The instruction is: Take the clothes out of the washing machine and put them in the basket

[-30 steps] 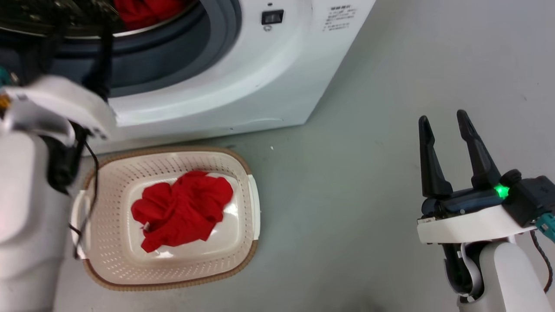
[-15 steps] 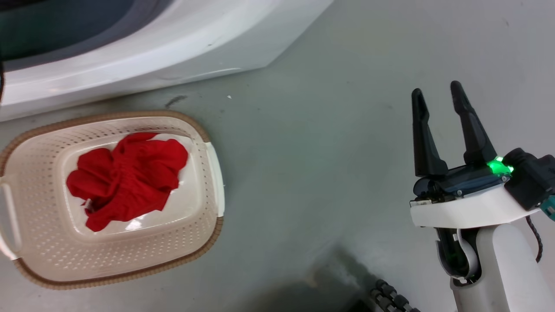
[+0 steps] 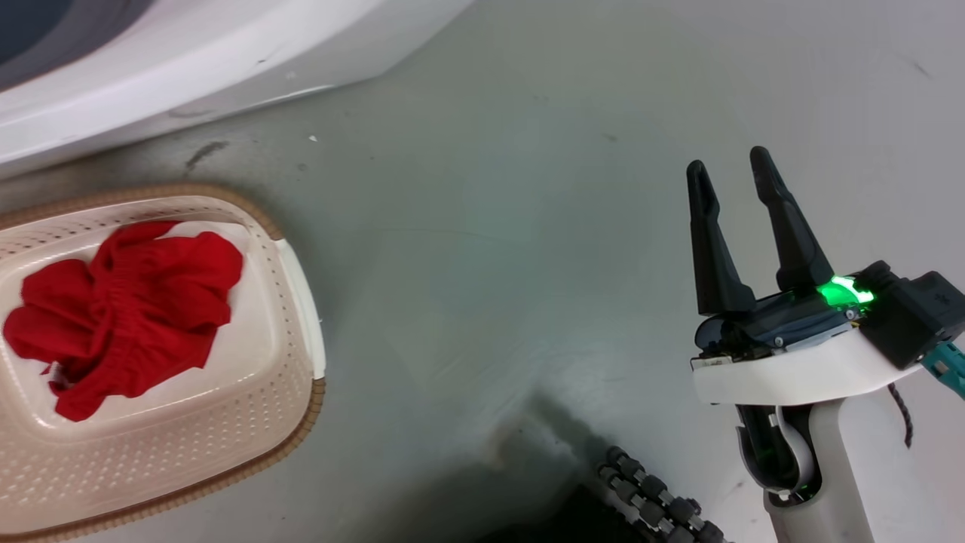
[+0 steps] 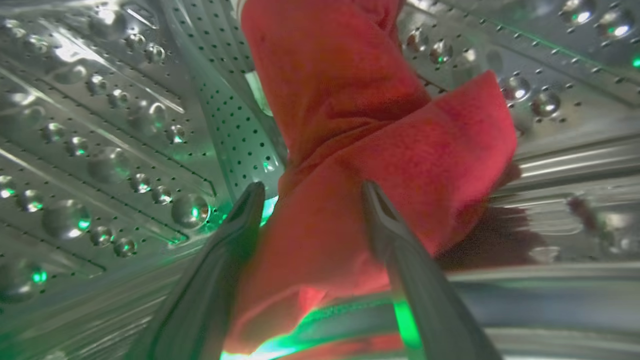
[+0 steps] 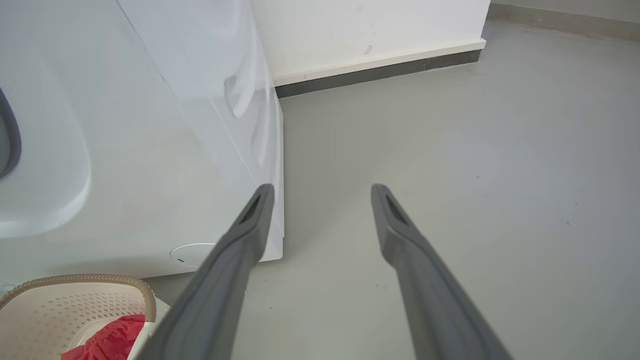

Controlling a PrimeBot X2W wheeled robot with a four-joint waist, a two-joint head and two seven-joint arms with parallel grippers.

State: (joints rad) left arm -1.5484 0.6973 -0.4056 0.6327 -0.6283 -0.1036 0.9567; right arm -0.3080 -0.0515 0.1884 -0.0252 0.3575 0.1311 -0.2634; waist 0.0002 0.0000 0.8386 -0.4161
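Inside the washing machine's perforated steel drum [image 4: 125, 125], a red garment [image 4: 380, 150] hangs bunched in the left wrist view. My left gripper [image 4: 312, 192] is open, its two fingers on either side of the garment's lower fold. In the head view another red garment [image 3: 121, 302] lies crumpled in the cream basket [image 3: 249, 407] on the floor, just before the white washing machine [image 3: 188, 68]. My right gripper [image 3: 727, 161] stands open and holds nothing, over bare floor well to the right of the basket. The right wrist view shows that gripper [image 5: 322, 189], the washing machine [image 5: 150, 150] and the basket's corner [image 5: 60, 305].
Grey floor [image 3: 490, 226] spreads between the basket and my right arm. Black rollers of my base [image 3: 656, 498] show at the bottom edge. A white wall with a dark skirting board [image 5: 380, 70] runs behind the machine's right side.
The head camera has swung right and down, so the machine and basket slid toward the left edge. My left arm has left that view. The right gripper stays open.
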